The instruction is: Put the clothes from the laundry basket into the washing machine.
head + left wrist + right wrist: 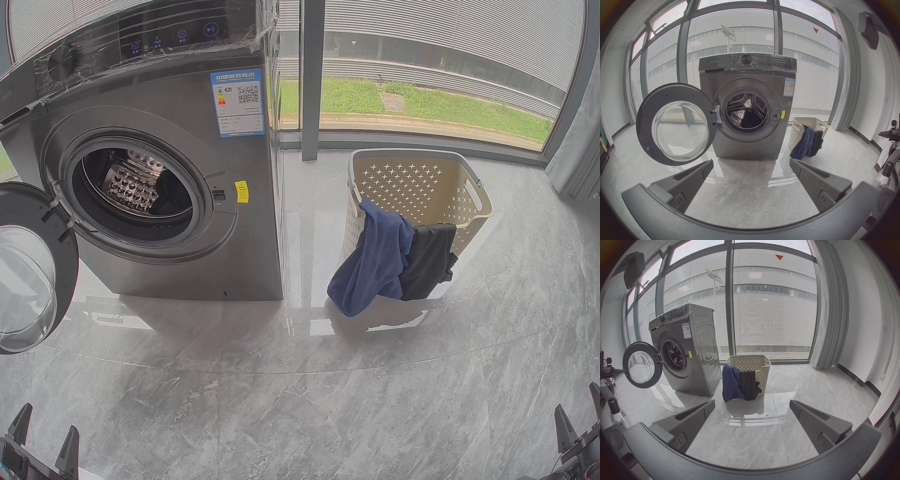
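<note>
Left claw [750, 162] and right claw [752, 402] gape apart, with open floor [312, 406] between you and the laundry basket [406, 187] at one o'clock.

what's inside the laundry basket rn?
A blue garment and a black garment hang over the front rim of the laundry basket; its inner back wall is bare. They hide the bottom.

The washing machine [256, 250] is metallic grey with a blue-and-white sticker [238, 103] and a yellow label [242, 191]; the laundry basket [425, 178] is cream, patterned with star-shaped cut-outs. Its clothes are a navy blue garment [375, 262] and a black garment [428, 259]. The floor [312, 406] is grey with pale marbled veining, and the left hand [751, 168] and right hand [751, 408] are dark grey.
</note>
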Robot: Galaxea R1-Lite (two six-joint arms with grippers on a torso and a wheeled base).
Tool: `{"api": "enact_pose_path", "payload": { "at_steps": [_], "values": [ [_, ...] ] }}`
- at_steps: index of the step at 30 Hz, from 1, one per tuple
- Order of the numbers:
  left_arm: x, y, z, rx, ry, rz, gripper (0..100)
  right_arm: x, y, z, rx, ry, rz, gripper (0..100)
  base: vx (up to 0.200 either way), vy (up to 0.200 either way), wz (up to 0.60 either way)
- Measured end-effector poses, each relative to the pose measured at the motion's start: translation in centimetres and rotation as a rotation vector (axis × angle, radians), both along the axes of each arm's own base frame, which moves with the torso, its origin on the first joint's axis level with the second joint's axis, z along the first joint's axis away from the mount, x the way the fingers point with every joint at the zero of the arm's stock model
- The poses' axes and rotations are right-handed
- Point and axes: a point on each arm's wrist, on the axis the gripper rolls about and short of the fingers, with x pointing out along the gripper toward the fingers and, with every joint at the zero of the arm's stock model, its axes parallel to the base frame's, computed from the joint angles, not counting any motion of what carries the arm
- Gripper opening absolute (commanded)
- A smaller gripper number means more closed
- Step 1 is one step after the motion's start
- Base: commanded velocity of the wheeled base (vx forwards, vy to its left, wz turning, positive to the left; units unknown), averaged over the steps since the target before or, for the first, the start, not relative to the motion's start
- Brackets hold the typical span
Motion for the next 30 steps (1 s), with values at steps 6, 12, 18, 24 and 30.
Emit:
{"api": "enact_pose_path", "payload": {
  "at_steps": [6, 12, 18, 24, 30],
  "values": [
    [0.00, 0.00, -0.01, -0.002, 0.001, 0.000, 100, 0.00, 0.00, -0.01, 0.000, 0.001, -0.001, 100, 0.000, -0.200, 0.00],
    [0.01, 0.00, -0.01, -0.003, 0.002, 0.000, 100, 0.01, 0.00, 0.00, 0.000, 0.001, -0.001, 100, 0.000, -0.200, 0.00],
    [0.01, 0.01, 0.00, -0.005, 0.001, 0.002, 100, 0.01, 0.00, 0.00, 0.000, 0.001, 0.000, 100, 0.000, 0.000, 0.00],
    [0.01, 0.01, -0.01, -0.004, 0.002, 0.002, 100, 0.01, 0.00, -0.01, 0.000, 0.001, 0.000, 100, 0.200, -0.100, 0.00],
    [0.01, 0.01, -0.01, -0.003, 0.002, 0.002, 100, 0.01, 0.00, 0.00, 0.000, 0.001, 0.000, 100, 0.200, 0.000, 0.00]
  ]
}}
